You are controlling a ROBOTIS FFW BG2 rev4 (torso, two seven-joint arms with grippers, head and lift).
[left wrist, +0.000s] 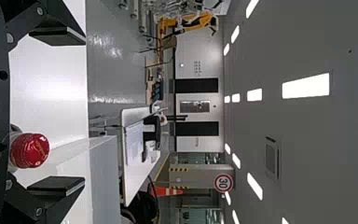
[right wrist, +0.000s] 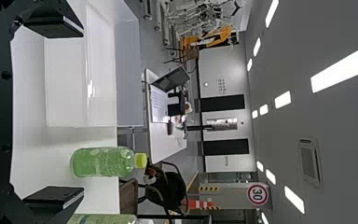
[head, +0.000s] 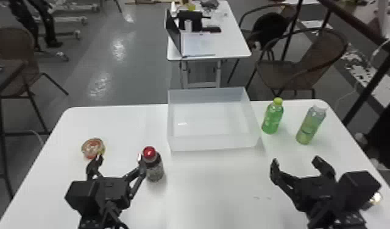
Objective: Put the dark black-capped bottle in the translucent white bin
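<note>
Glossy red plastic bottle cap (head: 149, 152); smooth, translucent plastic bin (head: 216, 143); smooth white table (head: 215, 188).

A white table (head: 215, 188) with rounded far corners carries the things. The open translucent white bin (head: 215, 143) sits at the middle of the far edge. Just right of it stands a green bottle (head: 273, 118), and nearer the far right corner a white-capped bottle (head: 310, 126) with greenish contents or label. A red-capped dark bottle (head: 154, 167) stands well in from the left edge; between it and that edge lies a small round reddish item (head: 93, 148). Small faint marks (head: 256, 198) show nearer the right edge
</note>
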